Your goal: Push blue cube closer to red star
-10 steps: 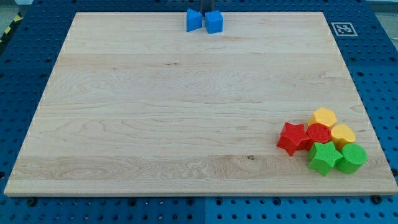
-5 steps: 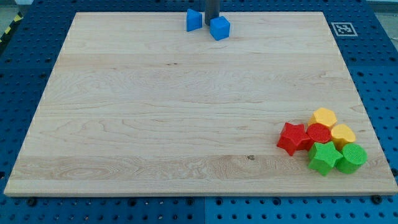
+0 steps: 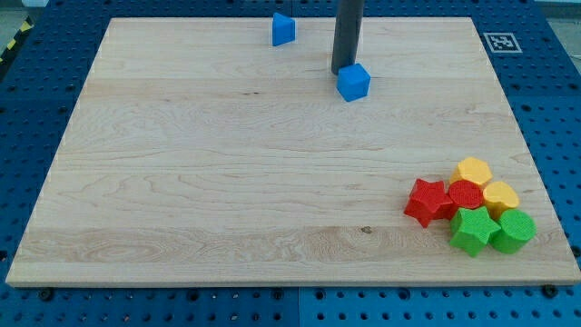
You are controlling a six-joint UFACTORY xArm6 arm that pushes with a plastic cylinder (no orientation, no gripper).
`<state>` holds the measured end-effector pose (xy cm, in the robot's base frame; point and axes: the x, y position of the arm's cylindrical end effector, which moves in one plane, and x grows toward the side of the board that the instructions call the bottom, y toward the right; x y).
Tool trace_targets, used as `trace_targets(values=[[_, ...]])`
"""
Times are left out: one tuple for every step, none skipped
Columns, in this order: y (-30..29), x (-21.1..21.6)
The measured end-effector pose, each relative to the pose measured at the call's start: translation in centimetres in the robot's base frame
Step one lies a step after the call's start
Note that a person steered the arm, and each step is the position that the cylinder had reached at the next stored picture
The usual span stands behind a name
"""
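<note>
The blue cube (image 3: pixel 353 82) lies on the wooden board (image 3: pixel 227 163) near the view's top, right of centre. My tip (image 3: pixel 342 72) touches the cube's upper left side. The red star (image 3: pixel 428 201) lies at the view's lower right, at the left end of a cluster of blocks, far below and right of the cube.
A second blue block (image 3: pixel 283 29), wedge-like, sits at the board's top edge. Beside the red star lie a red round block (image 3: pixel 465 195), two yellow blocks (image 3: pixel 473 170) (image 3: pixel 500 194), a green star (image 3: pixel 472 231) and a green round block (image 3: pixel 514 230).
My tip has moved down and right from the board's top edge, pushing the blue cube away from the other blue block toward the view's lower right.
</note>
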<state>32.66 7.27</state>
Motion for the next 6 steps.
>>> trace_targets(values=[[0.5, 2.1], [0.9, 3.6], [2.4, 4.4], [4.2, 4.4], [4.6, 4.4], [4.6, 4.8]])
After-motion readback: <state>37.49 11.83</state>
